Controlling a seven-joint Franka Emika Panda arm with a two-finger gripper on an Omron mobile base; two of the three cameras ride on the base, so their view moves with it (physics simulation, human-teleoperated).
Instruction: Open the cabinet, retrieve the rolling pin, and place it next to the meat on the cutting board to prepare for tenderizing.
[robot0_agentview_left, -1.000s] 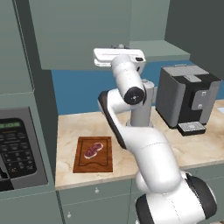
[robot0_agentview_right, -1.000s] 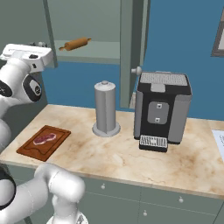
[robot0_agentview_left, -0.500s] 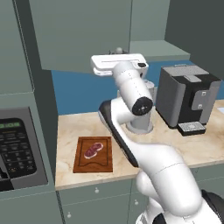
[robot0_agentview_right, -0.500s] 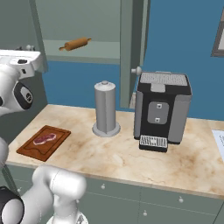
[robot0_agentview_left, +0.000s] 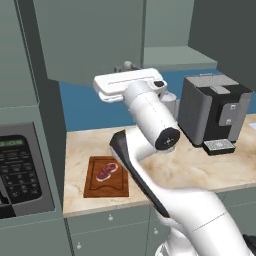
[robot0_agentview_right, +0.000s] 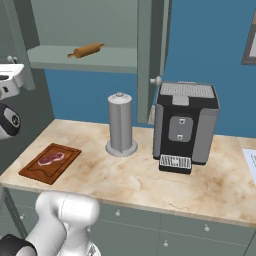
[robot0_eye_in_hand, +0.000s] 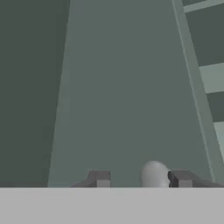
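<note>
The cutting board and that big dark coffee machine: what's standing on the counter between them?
A tall grey cylindrical canister on a round base stands between the cutting board and the coffee machine, seen best in the right base view. The marble counter around it is otherwise bare.

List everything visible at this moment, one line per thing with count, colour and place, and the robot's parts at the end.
cabinet: one, grey-green, on the wall above the counter, both doors swung open.
knob: one, silver, on the door, between the tool's fingertips.
rolling pin: one, light tan, lying on the cabinet shelf.
cutting board: one, reddish-brown, on the counter's left part.
meat: one, red-pink with white streaks, on the board.
canister: one, grey, upright at mid-counter.
coffee machine: one, dark grey, right of the canister.
counter: one, beige marble.
oven panel: one, black, far left.
tool: one, dark fingertips, at the door knob.
</note>
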